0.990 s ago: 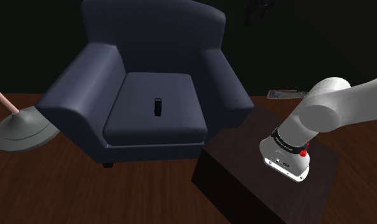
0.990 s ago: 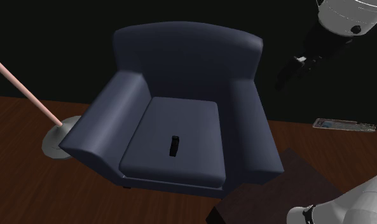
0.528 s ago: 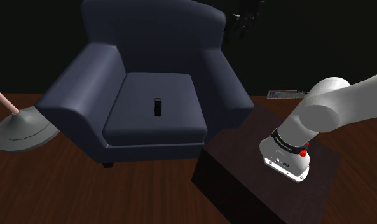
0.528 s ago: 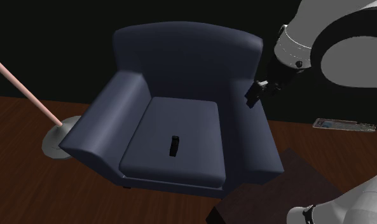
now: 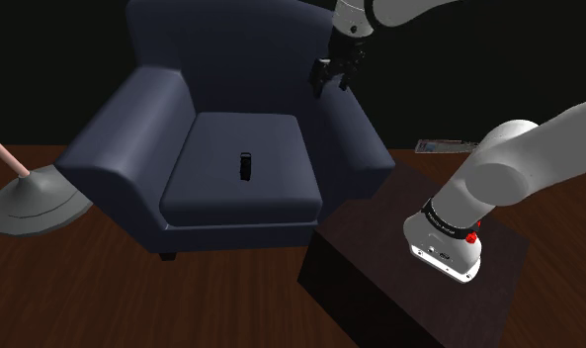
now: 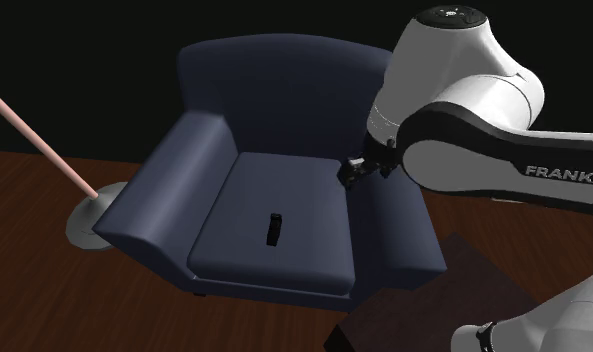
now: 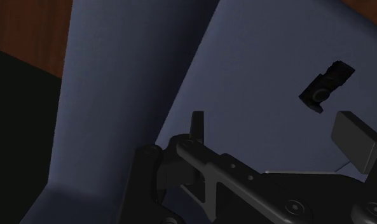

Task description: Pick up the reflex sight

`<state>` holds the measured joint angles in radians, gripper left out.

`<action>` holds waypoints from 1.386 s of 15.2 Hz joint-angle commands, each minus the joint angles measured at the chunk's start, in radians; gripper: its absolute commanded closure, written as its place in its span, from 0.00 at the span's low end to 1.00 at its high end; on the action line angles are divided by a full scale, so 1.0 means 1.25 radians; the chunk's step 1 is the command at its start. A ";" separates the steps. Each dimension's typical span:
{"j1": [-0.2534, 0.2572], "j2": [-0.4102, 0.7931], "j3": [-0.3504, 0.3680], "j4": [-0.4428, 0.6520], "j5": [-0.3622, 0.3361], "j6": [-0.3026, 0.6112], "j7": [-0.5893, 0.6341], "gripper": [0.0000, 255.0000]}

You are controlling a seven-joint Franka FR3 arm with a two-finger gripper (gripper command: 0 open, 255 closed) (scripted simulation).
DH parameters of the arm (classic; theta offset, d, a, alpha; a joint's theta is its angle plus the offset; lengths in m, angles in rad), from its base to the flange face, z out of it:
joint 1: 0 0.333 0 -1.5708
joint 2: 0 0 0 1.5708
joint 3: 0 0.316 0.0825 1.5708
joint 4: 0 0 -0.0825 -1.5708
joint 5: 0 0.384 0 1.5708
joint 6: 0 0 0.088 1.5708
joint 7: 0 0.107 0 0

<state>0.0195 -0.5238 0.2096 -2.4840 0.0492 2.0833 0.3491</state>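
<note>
Bare cushion around sight, between armrests

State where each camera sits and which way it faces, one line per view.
Shoulder view: beside the stand, looking down at the armchair; the white arm and the gripper above the chair show.
Second exterior view: high before the armchair, looking down onto its seat; the arm shows at that view's right.
Wrist view: on the hand, looking past the open fingers at the seat.
Shared: all three show the reflex sight lying on the seat.
</note>
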 commanded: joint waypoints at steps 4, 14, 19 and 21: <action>-0.008 0.135 0.068 0.014 -0.009 0.109 0.115 0.00; -0.022 0.460 0.156 0.135 -0.156 0.264 0.394 0.00; 0.017 0.633 0.140 0.240 -0.260 0.297 0.536 0.00; 0.041 0.700 0.124 0.290 -0.291 0.303 0.582 0.00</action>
<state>0.0568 0.3059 0.3746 -2.1610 -0.2940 2.4641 1.0480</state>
